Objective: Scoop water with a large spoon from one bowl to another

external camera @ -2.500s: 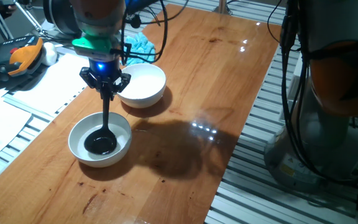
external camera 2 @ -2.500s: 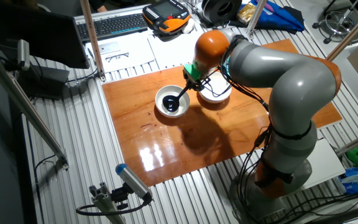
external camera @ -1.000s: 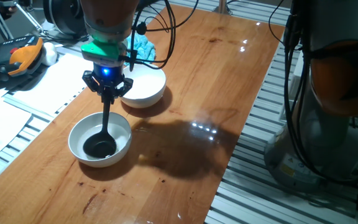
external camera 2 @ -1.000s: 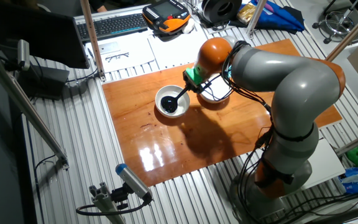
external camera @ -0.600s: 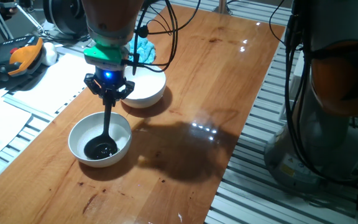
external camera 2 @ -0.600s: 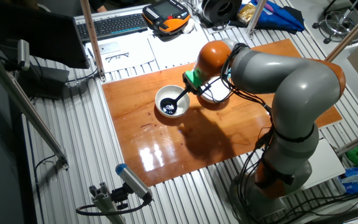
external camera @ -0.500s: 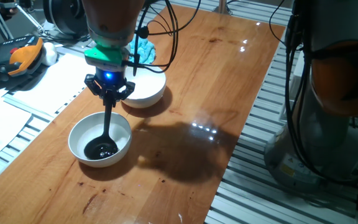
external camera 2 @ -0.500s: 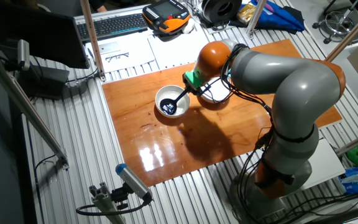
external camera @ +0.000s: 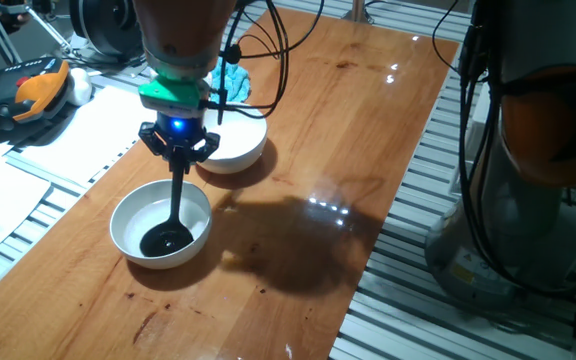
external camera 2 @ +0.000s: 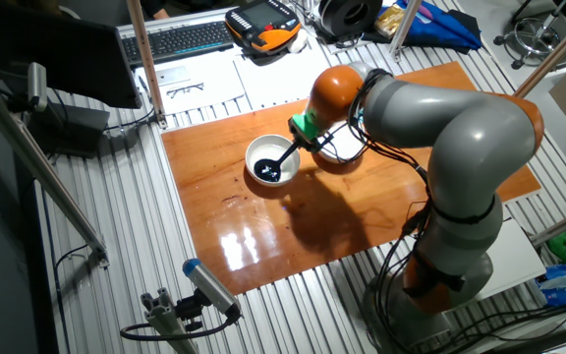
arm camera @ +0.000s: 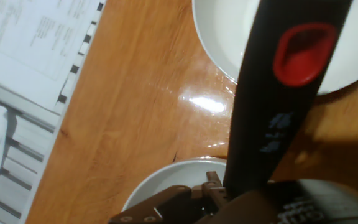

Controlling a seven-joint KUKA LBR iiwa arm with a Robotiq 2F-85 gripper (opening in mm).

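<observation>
My gripper (external camera: 178, 158) is shut on the upper end of the large spoon (external camera: 172, 205), a black ladle held nearly upright. Its round scoop (external camera: 165, 240) rests inside the nearer white bowl (external camera: 120, 212). The second white bowl (external camera: 238, 140) stands just behind the gripper. From the other side, the gripper (external camera 2: 306, 137) holds the ladle slanting down into the bowl (external camera 2: 254, 152); the arm partly covers the second bowl (external camera 2: 342, 157). The hand view shows the handle's red hanging hole (arm camera: 303, 53) over one bowl (arm camera: 222, 37). I can make out the water.
A blue cloth (external camera: 230, 72) lies behind the far bowl. Papers (external camera: 58, 140) and an orange pendant (external camera: 38, 85) lie left of the wooden tabletop (external camera: 348, 130). The robot's base (external camera: 538, 150) and cables stand at the right edge.
The gripper has drifted slightly right and toward the camera with the ladle. The scoop slid a little across the nearer bowl and stays inside it.
</observation>
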